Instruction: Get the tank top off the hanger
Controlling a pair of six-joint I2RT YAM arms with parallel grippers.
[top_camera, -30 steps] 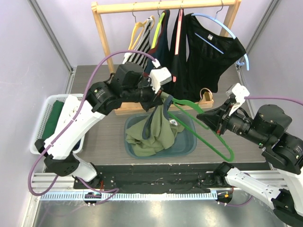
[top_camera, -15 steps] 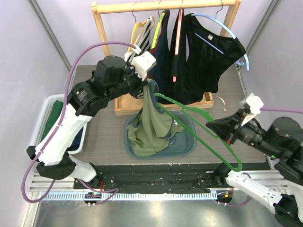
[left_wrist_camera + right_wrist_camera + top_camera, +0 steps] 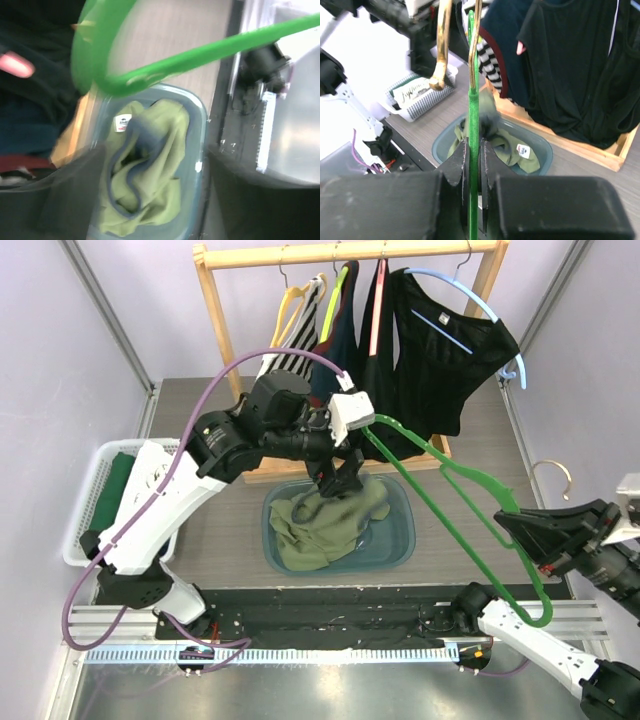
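Off the hanger since half a second ago, the tank top (image 3: 325, 525) has dropped from the left gripper's hold and now lies crumpled in the tub (image 3: 397, 532). The right arm has drawn back toward the table's right edge.

The blue-grey tub sits at the near middle of the table. The olive tank top fills its left and centre, with a white label showing in the left wrist view, while the tub's right end is bare. At the far left, a white basket (image 3: 85, 530) holds a folded green cloth (image 3: 118, 485).

Behind the tub stands a wooden rack (image 3: 213, 320) hung with garments, among them a black top (image 3: 445, 350) on a pale blue hanger. The green hanger (image 3: 462, 540) slants across the scene — its far end just beside the left wrist, its long bar passing above the tub's right side. Its gold hook (image 3: 552, 472) rises near the right gripper.

The left gripper (image 3: 340, 478) hovers over the tank top with its fingers spread apart, gripping nothing. The right gripper (image 3: 474, 155) is clamped tight on the green hanger's bar, holding it in the air — clear of the tank top.
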